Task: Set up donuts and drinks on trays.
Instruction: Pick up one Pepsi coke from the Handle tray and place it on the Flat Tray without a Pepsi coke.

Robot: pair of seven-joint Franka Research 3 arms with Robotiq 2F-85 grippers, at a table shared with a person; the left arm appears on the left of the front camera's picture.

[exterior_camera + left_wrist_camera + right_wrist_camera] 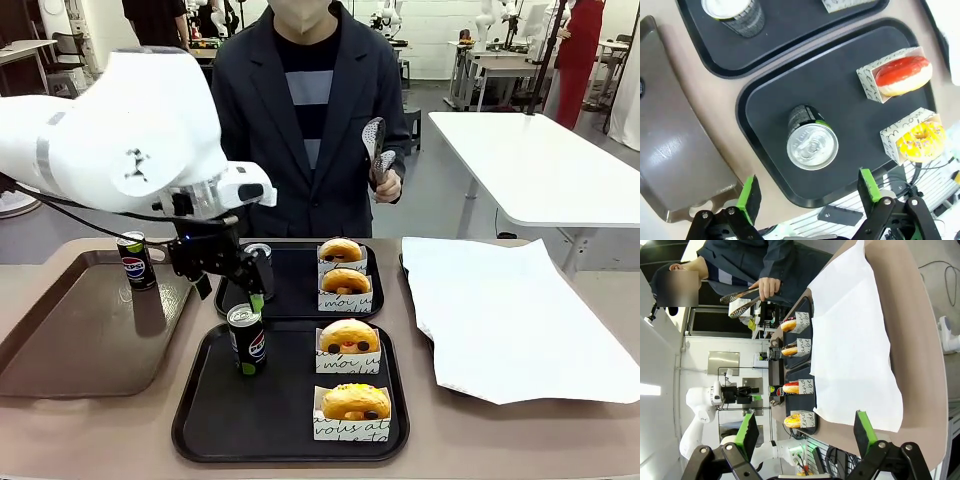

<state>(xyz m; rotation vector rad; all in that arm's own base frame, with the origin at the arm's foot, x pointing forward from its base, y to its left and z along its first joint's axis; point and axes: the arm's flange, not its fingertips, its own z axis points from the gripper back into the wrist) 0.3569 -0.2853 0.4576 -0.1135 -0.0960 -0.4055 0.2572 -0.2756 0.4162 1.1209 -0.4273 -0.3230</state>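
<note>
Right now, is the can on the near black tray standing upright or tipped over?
Upright. The can stands on its base on the near tray, and the left wrist view shows its silver top facing up.

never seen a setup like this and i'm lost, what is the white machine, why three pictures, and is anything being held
The white machine is one of two robot arms. The front view looks across the table at a person holding tongs. The other two pictures come from cameras on each arm's wrist, looking along the green-padded fingers. The left gripper is open above a Pepsi can standing on the near black tray, holding nothing. The right gripper is open too, off to the side. Each black tray carries a can and two sleeved donuts; the far tray lies behind. Another can stands on the brown tray, and white paper lies to the right.
</note>
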